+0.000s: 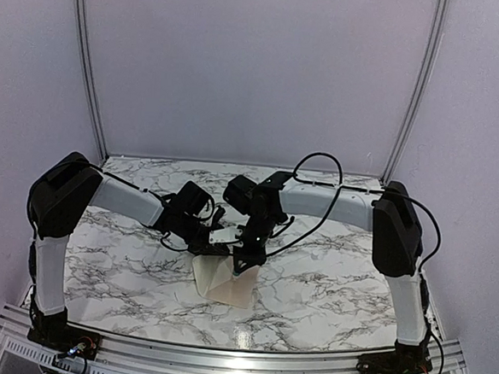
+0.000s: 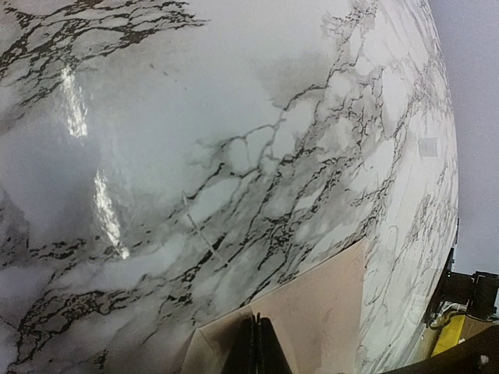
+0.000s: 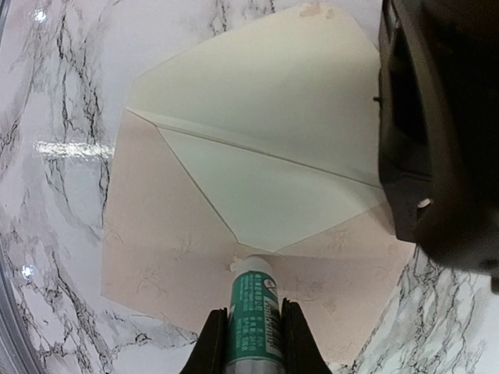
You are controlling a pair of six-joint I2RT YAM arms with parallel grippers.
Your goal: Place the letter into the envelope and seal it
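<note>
Firmly, right gripper [image 3: 256, 333] clamps a glue stick [image 3: 253, 296].
Its tip touches the envelope [image 3: 168, 234]; left gripper [image 2: 257, 347] sits closed over it.

The envelope [image 3: 168, 249] lies flat on the marble table [image 3: 47, 195], near the table's front centre, back side up. Its triangular flap [image 3: 257, 93] is open and lies flat, pointing away from the pocket. The peach-toned pocket shows diagonal fold lines. A pale cream surface fills the V-shaped mouth; whether this is the letter cannot be determined.
</note>
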